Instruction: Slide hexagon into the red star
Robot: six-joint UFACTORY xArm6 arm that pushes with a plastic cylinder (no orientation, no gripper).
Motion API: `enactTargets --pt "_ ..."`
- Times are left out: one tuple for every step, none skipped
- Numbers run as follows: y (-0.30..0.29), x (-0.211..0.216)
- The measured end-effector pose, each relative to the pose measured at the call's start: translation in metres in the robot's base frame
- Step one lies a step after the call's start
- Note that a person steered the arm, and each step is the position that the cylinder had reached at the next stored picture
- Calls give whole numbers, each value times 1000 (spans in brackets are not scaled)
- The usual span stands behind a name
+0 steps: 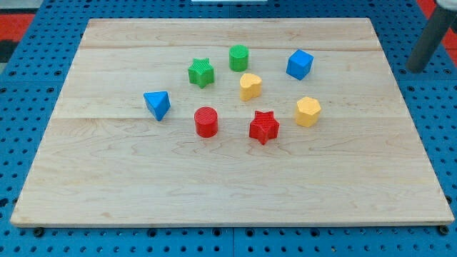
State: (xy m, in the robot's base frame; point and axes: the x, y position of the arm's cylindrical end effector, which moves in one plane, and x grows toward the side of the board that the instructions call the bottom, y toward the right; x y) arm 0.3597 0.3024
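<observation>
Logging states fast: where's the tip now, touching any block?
My tip: in view at the view's top right, touching no block.

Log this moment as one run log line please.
task: hexagon to star | yellow hexagon block: right of red star block, apart | my tip: visible, at top right off wooden board

red blocks: 2 | green blocks: 2 | blue blocks: 2 | yellow blocks: 2 | board: 1
</observation>
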Motion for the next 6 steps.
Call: enactTargets --pt "-114 -17" --pt "-99 29" --pt "-120 73" --pt "-183 69" --pt "-201 29" --pt "-245 2"
